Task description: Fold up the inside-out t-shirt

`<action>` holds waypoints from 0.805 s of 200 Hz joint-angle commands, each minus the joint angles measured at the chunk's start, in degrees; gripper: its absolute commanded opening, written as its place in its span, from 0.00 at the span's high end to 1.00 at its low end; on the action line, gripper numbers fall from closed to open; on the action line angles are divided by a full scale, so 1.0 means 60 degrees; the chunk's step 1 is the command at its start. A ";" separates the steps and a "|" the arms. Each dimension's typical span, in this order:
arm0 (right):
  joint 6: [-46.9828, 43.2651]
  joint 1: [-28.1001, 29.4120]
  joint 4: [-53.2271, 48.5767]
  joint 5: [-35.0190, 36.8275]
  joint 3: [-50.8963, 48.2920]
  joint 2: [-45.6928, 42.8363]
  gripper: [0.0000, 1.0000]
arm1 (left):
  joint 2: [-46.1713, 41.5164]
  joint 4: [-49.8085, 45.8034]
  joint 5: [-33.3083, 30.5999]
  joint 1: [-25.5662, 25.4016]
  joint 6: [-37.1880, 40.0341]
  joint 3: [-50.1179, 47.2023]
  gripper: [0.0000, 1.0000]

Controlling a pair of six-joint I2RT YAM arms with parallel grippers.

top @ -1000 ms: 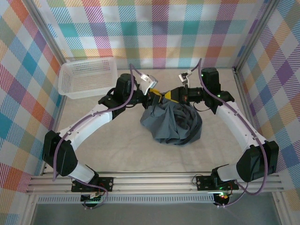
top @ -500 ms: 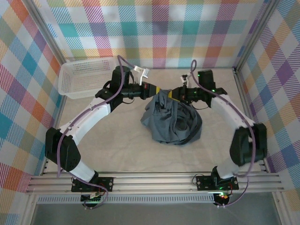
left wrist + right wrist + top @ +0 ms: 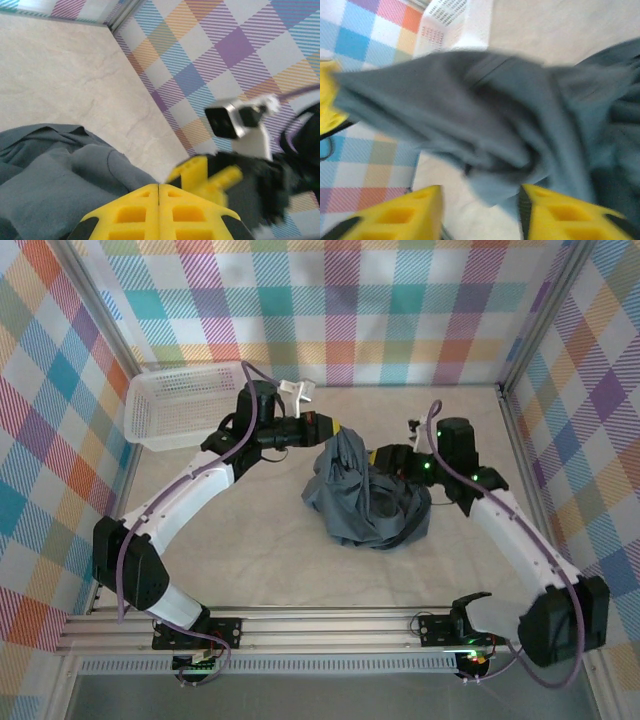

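A: Two sets of jaws to check. Where's the inside-out t-shirt [image 3: 365, 502] relative to them?

B: Bunched heap on the table [image 3: 240, 540], right of centre in the overhead view. One peak of cloth is drawn up and back to the left gripper [image 3: 338, 432]. The rest slumps toward the near side.

A: Left jaws?

B: Together. In the left wrist view the yellow fingers [image 3: 130, 215] meet flat along a centre seam with no gap, and blue-grey cloth [image 3: 55, 175] runs in under them from the left. In the right wrist view the shirt [image 3: 470, 110] tapers to a point at a yellow finger on the left edge. So they're clamped on the raised end.

A: Right side?

B: In the overhead view the right gripper [image 3: 385, 455] sits at the heap's far-right shoulder, just beside the raised fold. Its jaws are apart, a middling gap. Its own camera shows a loose fold hanging down into that gap [image 3: 480, 192]. Too blurred to tell whether cloth touches the pads. Nothing is pinched.

A: Any writing or labels?

B: Can't make any out. The cloth is soft-focus in both wrist views.

A: Surroundings?

B: A white lattice basket [image 3: 185, 405] sits far left on the table, well apart from the shirt, with the left arm running just beside it. Plaid walls [image 3: 330, 300] all round.
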 commanded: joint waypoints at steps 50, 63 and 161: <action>-0.0427 0.0630 0.1871 0.0228 0.0866 0.2236 0.44 | 0.0599 -0.0161 0.0001 -0.0201 -0.0074 0.1044 1.00; -0.0702 0.0638 0.1747 -0.0297 0.1401 0.2753 0.54 | 0.0607 -0.0293 -0.0240 -0.0196 -0.0055 0.1179 1.00; 0.0306 0.0252 0.3825 -0.4106 0.1098 0.1717 1.00 | 0.1493 -0.3046 -0.2756 0.0650 0.1278 0.1828 1.00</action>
